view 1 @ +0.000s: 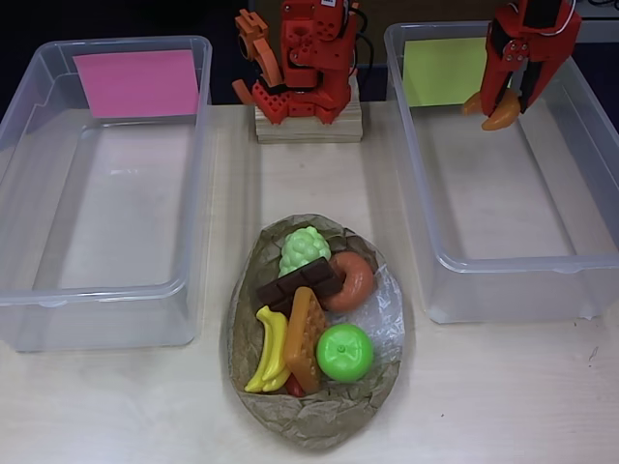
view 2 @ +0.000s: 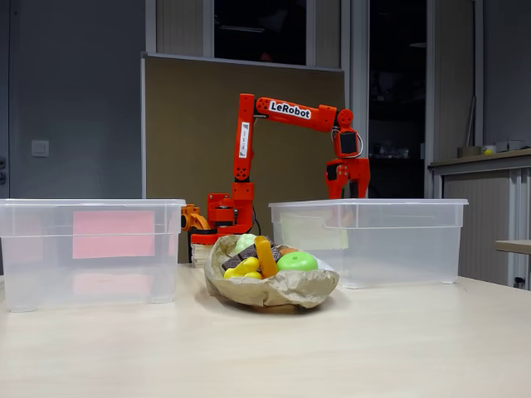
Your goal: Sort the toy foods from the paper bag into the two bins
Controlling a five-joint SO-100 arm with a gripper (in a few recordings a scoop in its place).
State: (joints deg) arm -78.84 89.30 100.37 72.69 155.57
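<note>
Now, hand: the red hand (view 1: 507, 108) hangs over the far end of the right bin in the overhead view, its fingers clamped on the orange croissant (view 1: 503, 118), which sticks out below them.
Right bin: the clear tub with the yellow-green label (view 1: 443, 71) sits along the right edge of the counter; the bin with the yellow-green label (view 1: 503, 280) has a bare floor.
Left bin: the bin with the pink label (view 1: 97, 290) sits along the left edge of the counter, the pink label (view 1: 137, 82) at its far end.
Paper bag: the paper bag (view 1: 319, 416) lies between the two bins, toward the near edge of the counter (view 1: 116, 406), its clear plastic patch on the right side.
In the bag: green grapes (view 1: 304, 248) at the far end; brown donut (view 1: 350, 281) just right of them; chocolate bar (view 1: 300, 283) touching the donut; waffle (view 1: 305, 338) standing on edge in the middle; yellow bananas (view 1: 270, 352) on its left; green apple (view 1: 344, 352) on its right; a bit of red chili (view 1: 293, 387) under the waffle.
Arm base: the arm's base (view 1: 308, 106) stands on a wooden block at the far edge, between the bins.
</note>
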